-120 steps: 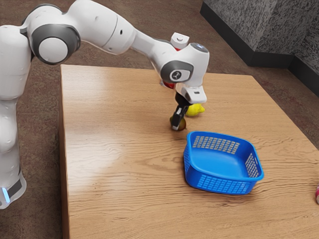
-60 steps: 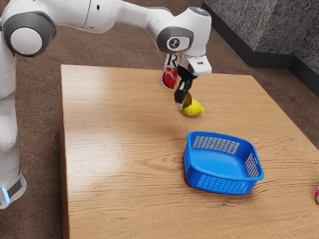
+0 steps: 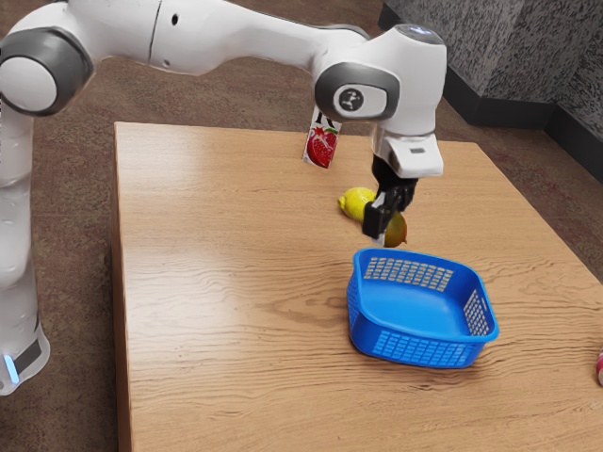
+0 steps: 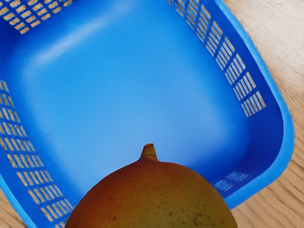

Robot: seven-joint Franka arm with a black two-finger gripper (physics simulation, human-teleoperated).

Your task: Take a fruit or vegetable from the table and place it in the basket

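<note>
A: Gripper [image 3: 387, 229] state, quick?
B: Pinching the mango [image 3: 396, 229], fingers in from two sides. Pointing down, right of centre in the exterior view.
A: Mango's where, exactly?
B: Between the fingertips, off the table [image 3: 207, 292], by the basket's [image 3: 410, 348] upper rim in the exterior view. Wrist view has the stem [image 4: 149, 151] against the blue floor, so it's about over the opening. Not in yet.
A: Handling notes?
B: Guessing: fairly heavy for a fruit, firm, slight give under the skin. Smooth and rounded, so it could roll or slip if the pads sit off the middle.
A: Fragile?
B: Won't crack, might bruise. Firm, steady squeeze, no crushing, and no drop from high up.
A: Best hold?
B: Across the fat part of the body, pads opposite each other, near the centre of weight. Never the stem: too small, could snap.
A: Basket?
B: Blue, open, lower right of centre. Looks like light plastic with thin lattice walls; a knock on the rim could shove it. I'd centre the mango over the floor, lower, then let go.
A: Rest?
B: Lemon [image 3: 355, 201] on the table, just beside the mango in the exterior view, up and left. Fruit-print carton [image 3: 322, 143] upper centre, bit of a red item [image 3: 600, 367] at the right edge. Next.
</note>
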